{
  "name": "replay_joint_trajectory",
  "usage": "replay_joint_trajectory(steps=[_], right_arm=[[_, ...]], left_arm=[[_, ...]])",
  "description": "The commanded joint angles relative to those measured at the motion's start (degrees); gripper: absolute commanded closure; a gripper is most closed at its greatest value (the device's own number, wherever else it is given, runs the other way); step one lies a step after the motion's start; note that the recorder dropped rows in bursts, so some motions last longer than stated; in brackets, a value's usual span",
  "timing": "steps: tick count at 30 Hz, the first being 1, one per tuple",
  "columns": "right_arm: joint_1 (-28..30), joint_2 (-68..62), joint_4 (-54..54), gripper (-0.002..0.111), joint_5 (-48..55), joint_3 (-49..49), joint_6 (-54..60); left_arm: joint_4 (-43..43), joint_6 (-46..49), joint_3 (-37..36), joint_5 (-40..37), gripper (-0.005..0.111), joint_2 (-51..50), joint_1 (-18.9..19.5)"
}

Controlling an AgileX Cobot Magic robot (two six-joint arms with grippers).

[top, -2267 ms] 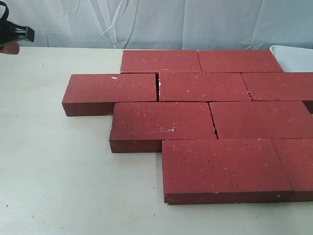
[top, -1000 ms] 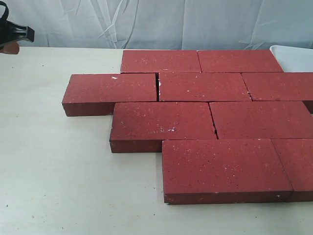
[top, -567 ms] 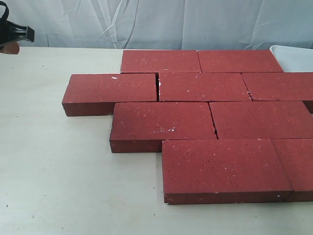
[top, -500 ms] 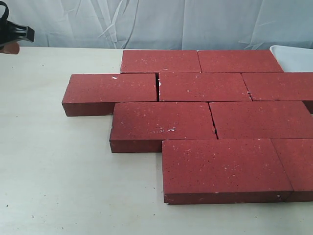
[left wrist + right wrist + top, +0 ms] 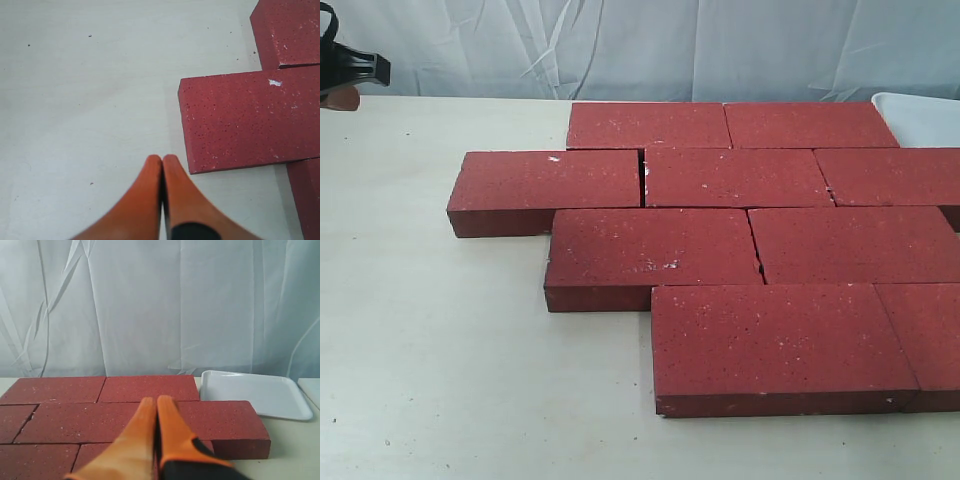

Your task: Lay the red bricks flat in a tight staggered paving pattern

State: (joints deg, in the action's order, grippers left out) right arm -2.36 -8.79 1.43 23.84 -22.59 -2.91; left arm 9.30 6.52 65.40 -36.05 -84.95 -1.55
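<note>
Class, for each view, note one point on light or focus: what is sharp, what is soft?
Exterior view: even, diffuse light; the red bricks are sharp, with only faint shadows beside them. Left wrist view: the left pincer looks soft near the lens, brick grain crisp. Right wrist view: the right pincer is blurred, the white tray bright without hard glare.

Staged lab setup: pale tabletop (image 5: 440, 340), wrinkled white cloth backdrop (image 5: 670, 45) behind.

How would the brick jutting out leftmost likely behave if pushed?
The leftmost brick looks thick and solid, so probably heavy and rigid. Lying flat, it should slide, not tip or roll. Its rough speckled surface likely drags on the table.
</note>
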Motion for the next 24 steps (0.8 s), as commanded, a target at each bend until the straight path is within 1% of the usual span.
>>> replay_joint_trajectory(steps=[1, 8, 11, 16, 21, 24], right_arm=[[0.30, 1.70, -1.04, 0.109, 0.46, 0.08, 2.91], [0.30, 3.16, -1.77, 0.109, 1.39, 0.20, 3.44], [0.30, 3.88, -3.15, 0.109, 1.07, 2.07, 3.44], [0.30, 7.05, -6.65, 0.109, 0.33, 9.12, 3.44], [0.30, 8.79, -10.09, 0.109, -5.94, 18.47, 3.30], [0.30, 8.79, -10.78, 0.109, -8.27, 22.07, 3.30]], left_arm=[[0.07, -0.19, -0.34, 0.62, 0.107, 0.63, -0.32], [0.07, -0.19, -0.34, 0.62, 0.107, 0.63, -0.32], [0.07, -0.19, -0.34, 0.62, 0.107, 0.63, -0.32], [0.07, -0.19, -0.34, 0.62, 0.107, 0.63, -0.32], [0.07, -0.19, -0.34, 0.62, 0.107, 0.63, -0.32], [0.07, -0.19, -0.34, 0.55, 0.107, 0.63, -0.32]])
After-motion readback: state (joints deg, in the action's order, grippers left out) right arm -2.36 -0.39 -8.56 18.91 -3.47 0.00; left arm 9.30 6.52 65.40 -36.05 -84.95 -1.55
